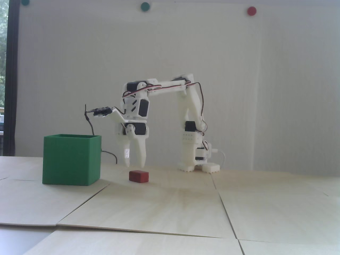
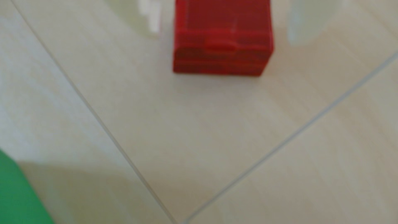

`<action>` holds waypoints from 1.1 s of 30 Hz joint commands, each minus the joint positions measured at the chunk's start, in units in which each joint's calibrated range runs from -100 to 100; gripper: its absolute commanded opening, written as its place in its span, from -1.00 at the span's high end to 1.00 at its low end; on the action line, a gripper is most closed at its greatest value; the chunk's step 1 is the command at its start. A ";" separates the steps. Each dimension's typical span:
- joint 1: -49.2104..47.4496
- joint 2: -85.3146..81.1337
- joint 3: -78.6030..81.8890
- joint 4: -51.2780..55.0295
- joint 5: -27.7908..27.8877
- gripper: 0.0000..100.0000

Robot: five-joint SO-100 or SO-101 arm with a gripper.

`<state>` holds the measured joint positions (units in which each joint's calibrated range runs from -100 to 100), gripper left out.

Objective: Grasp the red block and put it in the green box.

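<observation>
Fixed view: white arm bent over, gripper [image 1: 135, 165] pointing down, jaws parted with nothing between them, tips just above the red block [image 1: 138, 176]. Block sits flat on the pale wood table [image 1: 170, 207], not touching the fingers. Green box [image 1: 71, 160] stands at 9 o'clock from the block, near but apart, open top. Wrist view, blurry: block [image 2: 221, 41] at 12 o'clock, one white finger on each side, both clear of it; box corner [image 2: 15, 193] at 8 o'clock.
</observation>
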<state>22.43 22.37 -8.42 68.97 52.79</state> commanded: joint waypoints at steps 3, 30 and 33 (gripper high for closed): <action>0.37 -1.10 -4.27 -0.25 0.57 0.45; 0.21 6.17 -5.07 -0.25 0.15 0.43; 0.21 6.64 -5.07 -0.25 0.10 0.43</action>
<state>22.43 29.76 -8.42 68.97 52.79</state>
